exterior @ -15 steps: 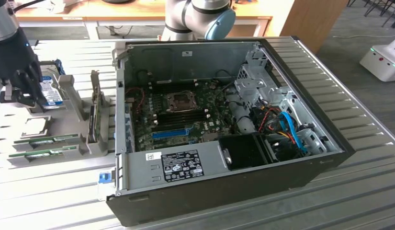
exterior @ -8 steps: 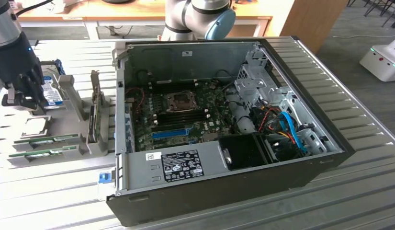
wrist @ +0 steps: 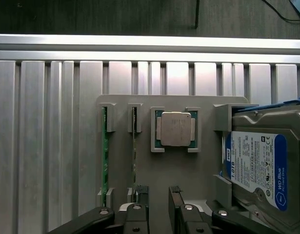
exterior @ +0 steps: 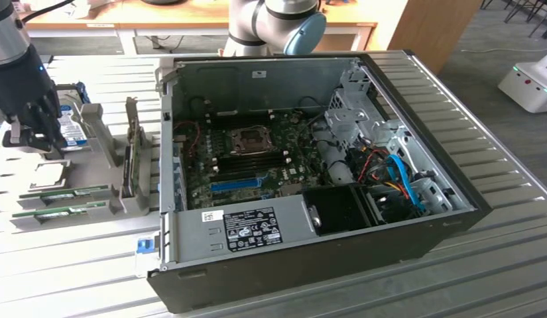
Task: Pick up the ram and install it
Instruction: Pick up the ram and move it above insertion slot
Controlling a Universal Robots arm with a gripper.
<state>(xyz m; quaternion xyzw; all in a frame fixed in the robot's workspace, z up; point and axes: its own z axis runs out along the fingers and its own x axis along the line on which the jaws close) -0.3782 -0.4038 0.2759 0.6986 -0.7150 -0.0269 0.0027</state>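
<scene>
Your hand (wrist: 158, 207) hangs over the grey parts holder (wrist: 208, 165) on the ribbed table (wrist: 42, 146), jaws spread and gripping nothing. The ram (wrist: 134, 146) stands on edge in its slot, near one fingertip (wrist: 141, 192). A second stick (wrist: 105, 151) lines the holder's outer edge. The processor (wrist: 176, 129) and hard drive (wrist: 259, 165) sit on the hand's other side.

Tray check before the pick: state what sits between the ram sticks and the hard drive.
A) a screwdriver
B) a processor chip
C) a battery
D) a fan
B: a square silver processor chip sits in its own frame on the grey holder, between the ram sticks and the hard drive.
</scene>
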